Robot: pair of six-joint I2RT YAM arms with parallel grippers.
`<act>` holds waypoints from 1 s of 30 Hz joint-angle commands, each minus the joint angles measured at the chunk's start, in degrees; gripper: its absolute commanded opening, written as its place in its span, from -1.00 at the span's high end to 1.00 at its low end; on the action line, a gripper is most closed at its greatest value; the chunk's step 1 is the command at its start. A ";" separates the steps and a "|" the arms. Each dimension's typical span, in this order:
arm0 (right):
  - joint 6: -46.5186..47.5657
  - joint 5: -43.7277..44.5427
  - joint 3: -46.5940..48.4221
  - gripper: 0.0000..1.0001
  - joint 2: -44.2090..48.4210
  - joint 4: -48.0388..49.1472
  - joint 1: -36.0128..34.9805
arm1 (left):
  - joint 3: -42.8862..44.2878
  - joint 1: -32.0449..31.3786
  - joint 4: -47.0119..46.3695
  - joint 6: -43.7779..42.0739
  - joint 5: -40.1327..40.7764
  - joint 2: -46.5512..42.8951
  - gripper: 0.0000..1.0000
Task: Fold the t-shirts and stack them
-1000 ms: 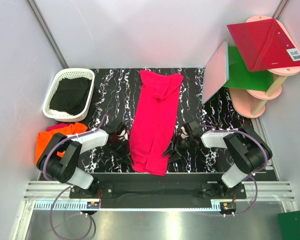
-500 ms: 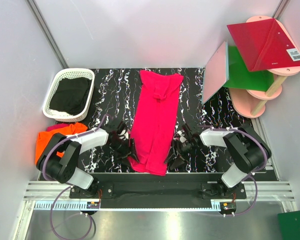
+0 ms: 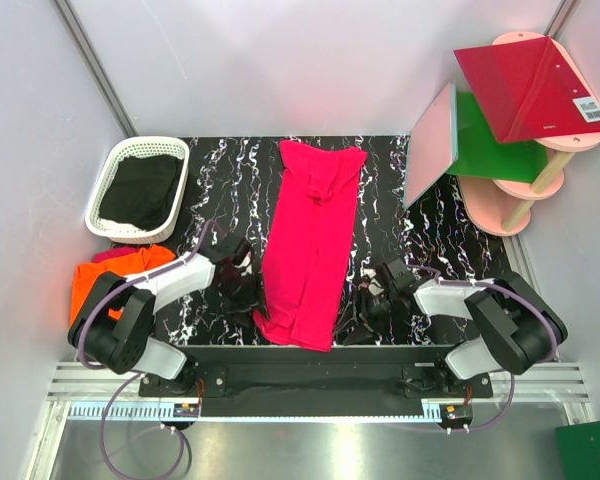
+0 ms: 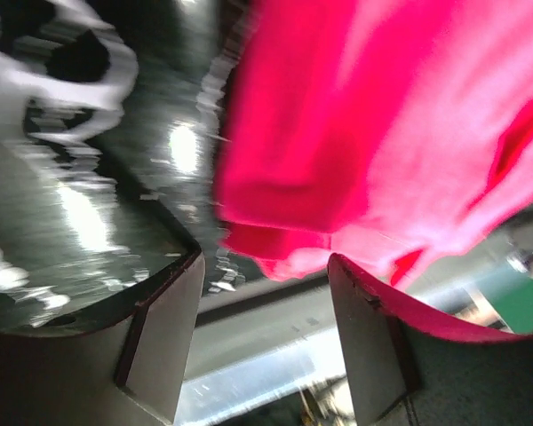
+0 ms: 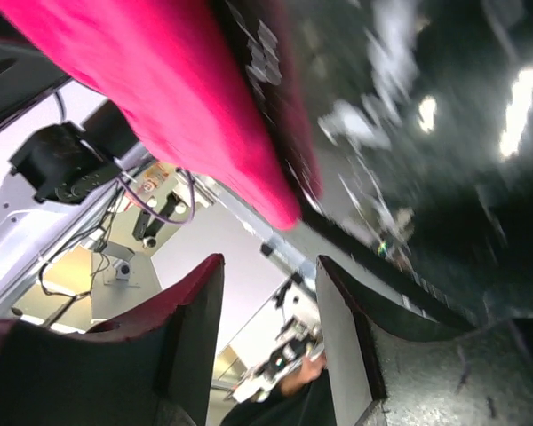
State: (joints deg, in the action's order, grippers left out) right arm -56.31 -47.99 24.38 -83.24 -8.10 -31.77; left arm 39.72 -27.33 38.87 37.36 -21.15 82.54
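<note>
The left end effector (image 4: pixel 262 328) is shown by its wrist view with jaws parted and nothing clamped between them. A folded corner of the hot pink t-shirt (image 4: pixel 355 115) lies just beyond the fingertips. That closeness cannot be judged from above, where the left end effector (image 3: pixel 244 287) is seen only as a dark shape against the shirt's left edge. The right end effector (image 5: pixel 262 324) is likewise shown open and empty, with the shirt's edge beyond the gap; overhead it is placed just beside the shirt's near right corner. Only the top view gives the whole garment: it is laid lengthwise in the middle of the worktop (image 3: pixel 220 180) as a long narrow strip, broader end toward the far wall. The bright orange t-shirt (image 3: pixel 100 285) is seen in that view alone, crumpled beside the worktop's left edge, well apart from the pink one. Behind it stands a white slotted basket (image 3: pixel 98 212) holding dark cloth (image 3: pixel 145 190). At the far right, a red panel (image 3: pixel 530 85) and a green panel (image 3: pixel 490 145) rest on a pink tiered stand (image 3: pixel 500 210), clear of both arms. The shirts are soft and matte, the panels stiff and flat, and the worktop is glossy black with white veining, its lamp reflections caught in the wrist views.
</note>
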 commanded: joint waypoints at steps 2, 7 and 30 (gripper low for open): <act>-10.92 3.17 -5.39 -0.06 -8.14 14.94 -1.54 | 2.02 0.09 2.26 -2.12 13.23 -0.98 -0.28; -10.31 1.15 -2.50 -0.06 -15.54 14.96 -3.74 | 2.46 0.09 2.26 -2.47 14.47 1.74 -0.27; 3.32 5.27 8.31 -0.09 -11.76 -18.46 -5.85 | 7.56 -0.09 -1.95 -3.88 11.48 9.82 -0.18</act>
State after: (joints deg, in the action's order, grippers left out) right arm -47.07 -43.99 36.38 -91.53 -24.29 -36.38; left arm 46.44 -27.33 45.04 35.24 -11.66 88.71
